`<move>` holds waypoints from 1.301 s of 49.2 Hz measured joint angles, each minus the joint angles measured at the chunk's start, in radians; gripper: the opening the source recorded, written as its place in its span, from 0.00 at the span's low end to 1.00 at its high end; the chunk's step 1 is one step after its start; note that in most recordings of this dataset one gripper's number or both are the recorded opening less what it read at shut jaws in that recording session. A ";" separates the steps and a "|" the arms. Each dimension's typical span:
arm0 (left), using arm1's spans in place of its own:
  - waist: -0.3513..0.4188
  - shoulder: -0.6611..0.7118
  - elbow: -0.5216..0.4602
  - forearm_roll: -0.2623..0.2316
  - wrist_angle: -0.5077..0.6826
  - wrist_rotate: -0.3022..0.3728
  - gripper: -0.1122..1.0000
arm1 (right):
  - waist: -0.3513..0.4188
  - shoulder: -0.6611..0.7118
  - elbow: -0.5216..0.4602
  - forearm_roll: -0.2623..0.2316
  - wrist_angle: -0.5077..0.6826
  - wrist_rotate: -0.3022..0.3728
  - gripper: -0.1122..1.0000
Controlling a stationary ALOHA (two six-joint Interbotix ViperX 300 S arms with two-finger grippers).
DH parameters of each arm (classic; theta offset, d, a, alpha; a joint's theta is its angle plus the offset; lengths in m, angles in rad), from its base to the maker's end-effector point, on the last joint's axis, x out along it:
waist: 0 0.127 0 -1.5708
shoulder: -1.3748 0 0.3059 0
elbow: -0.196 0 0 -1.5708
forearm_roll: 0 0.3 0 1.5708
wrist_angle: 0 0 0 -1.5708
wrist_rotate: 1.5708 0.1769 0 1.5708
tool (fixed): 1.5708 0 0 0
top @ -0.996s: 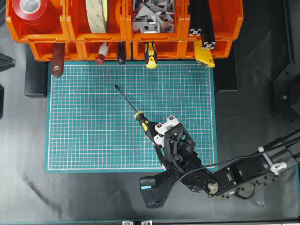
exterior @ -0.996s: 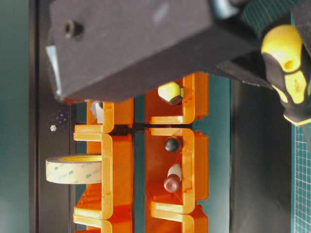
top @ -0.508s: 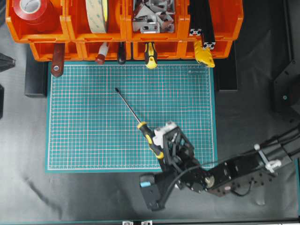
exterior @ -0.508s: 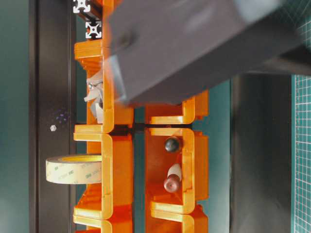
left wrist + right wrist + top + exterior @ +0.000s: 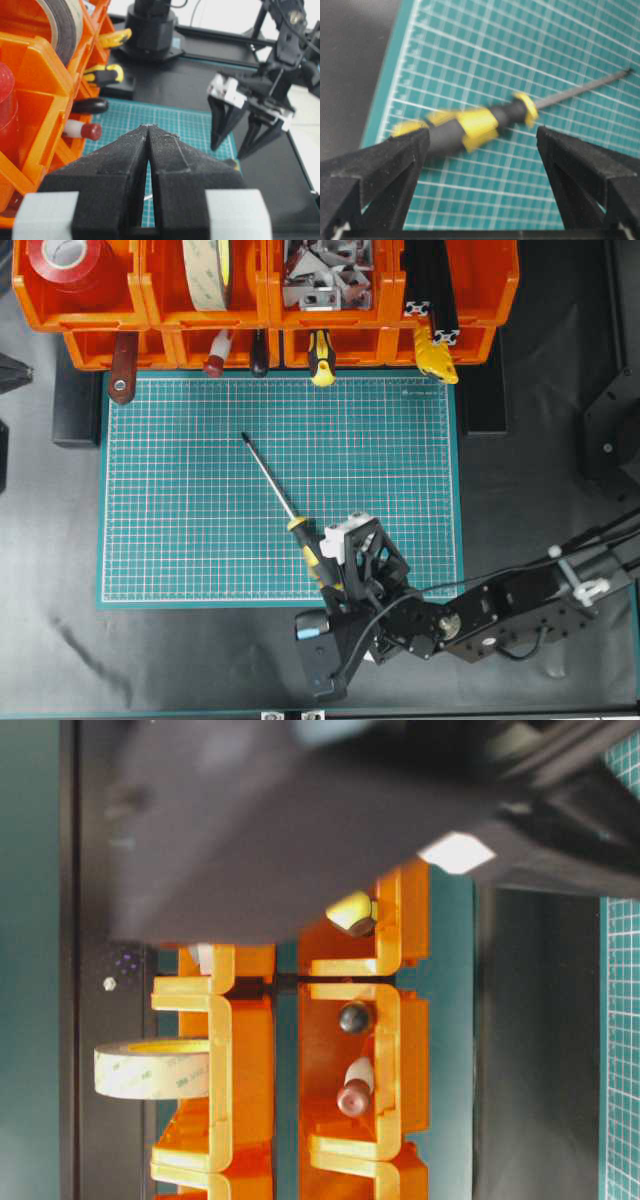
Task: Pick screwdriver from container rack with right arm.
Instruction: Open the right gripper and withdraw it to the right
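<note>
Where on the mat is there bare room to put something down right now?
The green mat is bare left of the screwdriver, and on its right half between the shaft and the right edge. It is crowded along the top edge, where tool handles hang from the orange rack, and at the bottom right, under the open right hand.

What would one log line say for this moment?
right gripper: open, above screwdriver | screwdriver: lying on green mat, out of container rack | left gripper: shut, idle

Black-yellow screwdriver point(image 5: 283, 505) lies flat, diagonal, on mat point(image 5: 180, 490)
</note>
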 measured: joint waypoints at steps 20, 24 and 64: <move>0.000 0.000 -0.002 0.000 0.028 0.000 0.10 | -0.011 -0.213 0.075 -0.014 0.044 0.176 0.85; 0.000 0.000 0.000 0.000 0.028 0.000 0.10 | -0.009 -0.285 0.121 -0.020 0.021 0.219 0.85; 0.000 0.000 0.000 0.002 0.028 0.002 0.10 | -0.071 -1.066 0.604 -0.104 -0.046 0.396 0.85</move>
